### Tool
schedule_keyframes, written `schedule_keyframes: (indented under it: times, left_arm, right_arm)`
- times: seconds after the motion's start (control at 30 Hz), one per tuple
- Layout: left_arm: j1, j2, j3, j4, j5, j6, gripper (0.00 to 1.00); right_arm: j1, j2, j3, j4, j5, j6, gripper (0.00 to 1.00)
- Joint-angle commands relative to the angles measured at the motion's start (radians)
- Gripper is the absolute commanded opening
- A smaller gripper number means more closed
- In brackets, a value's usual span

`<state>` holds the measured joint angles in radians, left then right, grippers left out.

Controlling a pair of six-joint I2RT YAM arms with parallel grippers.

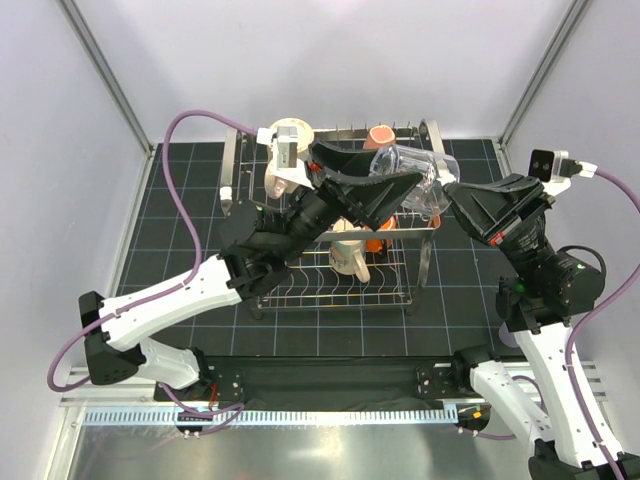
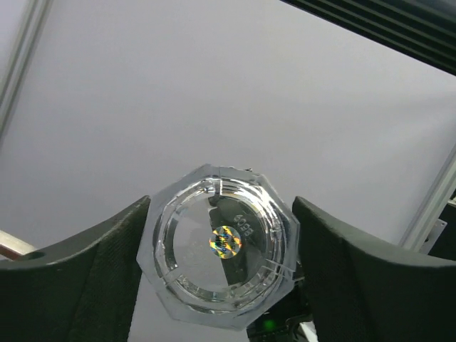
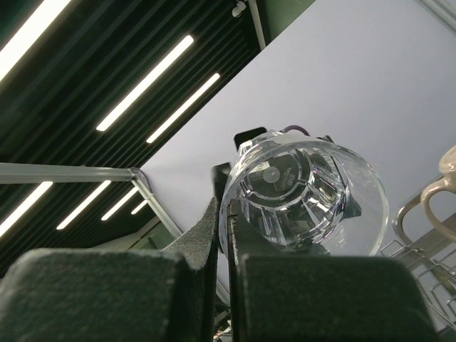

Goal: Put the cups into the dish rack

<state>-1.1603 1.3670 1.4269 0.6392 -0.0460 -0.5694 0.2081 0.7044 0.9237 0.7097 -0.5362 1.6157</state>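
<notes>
As right fingers (image 3: 107,292) pinch rim, glass tumbler (image 2: 221,246) sits between left fingers (image 2: 85,278).

One dish rack (image 1: 320,290), one clear tumbler (image 1: 410,175), one orange cup (image 1: 380,135), two pale mugs (image 1: 292,130) (image 1: 350,258) (partly hidden)

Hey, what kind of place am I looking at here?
Probably a robotics lab test cell, not a kitchen: plain white walls on aluminium posts, a black gridded mat, and a left arm and right arm jointly holding a clear glass tumbler over a dish rack.
</notes>
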Motion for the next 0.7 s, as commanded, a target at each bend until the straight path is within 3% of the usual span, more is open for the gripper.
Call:
schedule_keyframes:
  times: [0.0, 0.13, 0.2, 0.27, 0.3, 0.33, 0.43, 0.47, 0.53, 0.67]
  left_arm:
    - [-0.015, 0.007, 0.049, 0.047, -0.009, 0.006, 0.69]
    - [-0.015, 0.004, 0.063, -0.001, -0.012, 0.008, 0.45]
    - [-0.015, 0.001, 0.075, -0.032, -0.015, 0.017, 0.24]
    - [-0.016, -0.006, 0.090, -0.091, -0.026, 0.025, 0.01]
    - [-0.015, -0.011, 0.092, -0.117, -0.034, 0.032, 0.00]
    - [-0.015, -0.026, 0.096, -0.159, -0.041, 0.045, 0.00]
    - [-0.015, -0.057, 0.124, -0.305, -0.090, 0.100, 0.00]
    - [-0.016, -0.060, 0.138, -0.350, -0.106, 0.114, 0.00]
    - [-0.016, -0.065, 0.180, -0.450, -0.165, 0.178, 0.01]
    - [-0.015, -0.014, 0.360, -0.738, -0.267, 0.285, 0.00]
  right_arm:
    - [0.011, -0.010, 0.010, 0.066, 0.021, 0.003, 0.04]
    - [0.014, -0.011, 0.017, 0.056, 0.015, -0.007, 0.04]
    - [0.013, -0.014, 0.018, 0.025, 0.005, -0.031, 0.04]
    - [0.013, -0.022, 0.035, -0.082, -0.017, -0.112, 0.14]
    - [0.013, -0.031, 0.071, -0.146, -0.027, -0.153, 0.24]
    - [0.013, -0.036, 0.096, -0.324, -0.039, -0.216, 0.43]
    - [0.014, -0.054, 0.238, -0.664, -0.021, -0.512, 0.60]
    - [0.013, -0.059, 0.272, -0.866, -0.001, -0.574, 0.62]
    - [0.014, -0.060, 0.357, -1.077, 0.060, -0.736, 0.63]
    - [0.014, -0.059, 0.441, -1.294, 0.146, -0.908, 0.64]
